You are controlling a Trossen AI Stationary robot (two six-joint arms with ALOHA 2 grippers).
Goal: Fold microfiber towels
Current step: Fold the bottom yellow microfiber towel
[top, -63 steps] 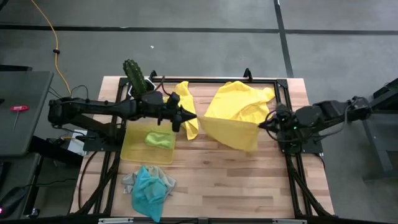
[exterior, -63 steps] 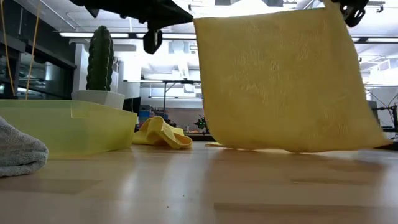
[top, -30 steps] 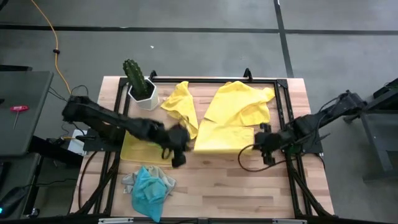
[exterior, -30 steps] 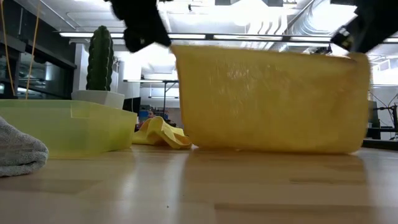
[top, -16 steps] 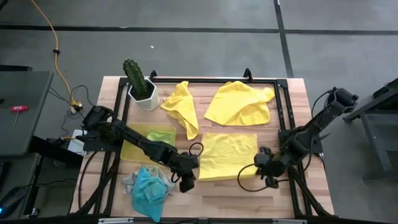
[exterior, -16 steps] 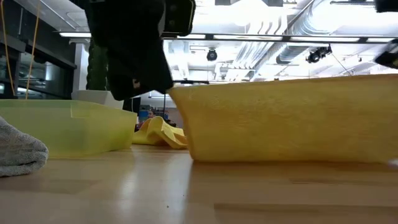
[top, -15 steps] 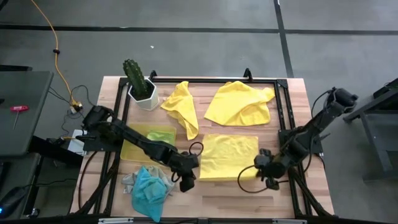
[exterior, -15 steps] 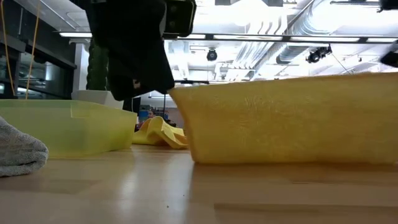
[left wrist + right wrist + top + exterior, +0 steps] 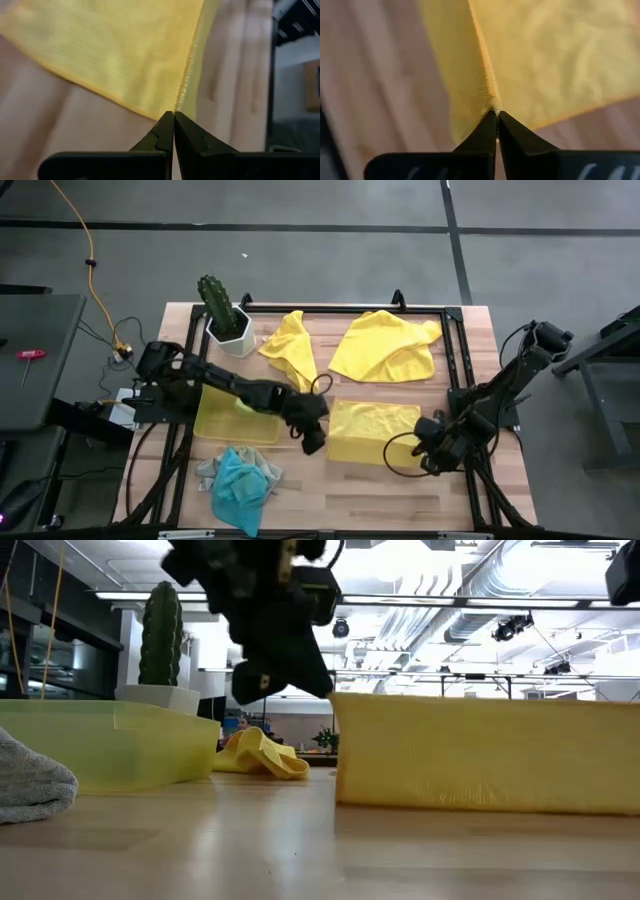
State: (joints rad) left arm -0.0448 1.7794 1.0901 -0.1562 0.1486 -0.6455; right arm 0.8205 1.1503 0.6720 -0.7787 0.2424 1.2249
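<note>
Holding a yellow towel by two corners, mid-table.

My left gripper is pinching the towel's near-left corner and my right gripper is pinching its near-right one, both clamped tight on the edge. The towel is draping down onto the table, with its far part lying flat. Two more yellow towels are lying at the far side, and a blue one is sitting near-left beside the tray.

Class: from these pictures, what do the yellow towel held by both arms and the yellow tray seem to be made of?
Yellow towel: soft woven cloth, matte, probably microfiber; fine ribbed weave and a fuzzy edge show in the wrist views, and it drapes.
Yellow tray: likely rigid plastic, glossy and translucent; light passes through its straight walls.
</note>
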